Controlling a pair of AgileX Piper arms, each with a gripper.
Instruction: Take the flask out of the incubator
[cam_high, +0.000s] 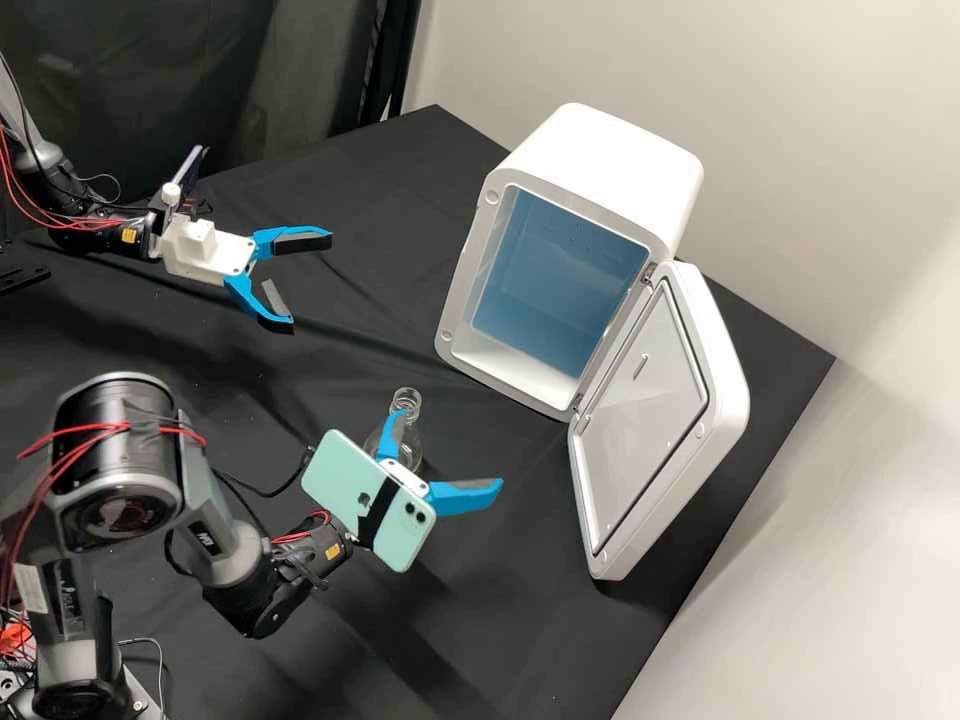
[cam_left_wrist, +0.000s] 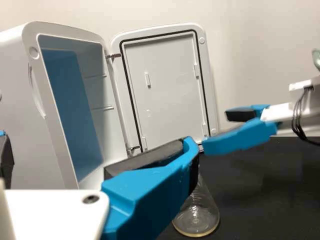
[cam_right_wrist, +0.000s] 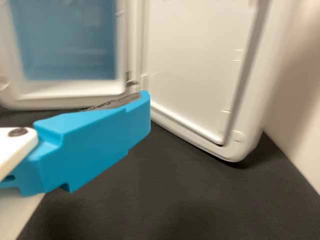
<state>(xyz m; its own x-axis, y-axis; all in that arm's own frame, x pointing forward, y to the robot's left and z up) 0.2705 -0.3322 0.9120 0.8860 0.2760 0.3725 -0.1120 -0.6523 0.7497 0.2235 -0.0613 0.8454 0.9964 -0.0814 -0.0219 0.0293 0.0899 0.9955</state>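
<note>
Glass flask, one, stands upright on the black bench, outside the one white incubator and near its opening. One door, swung wide. Two grippers. Right gripper: fingers spread, flask just beside one finger, contact unclear. Left gripper: fingers spread wide, holding nothing, well apart from the flask.
</note>
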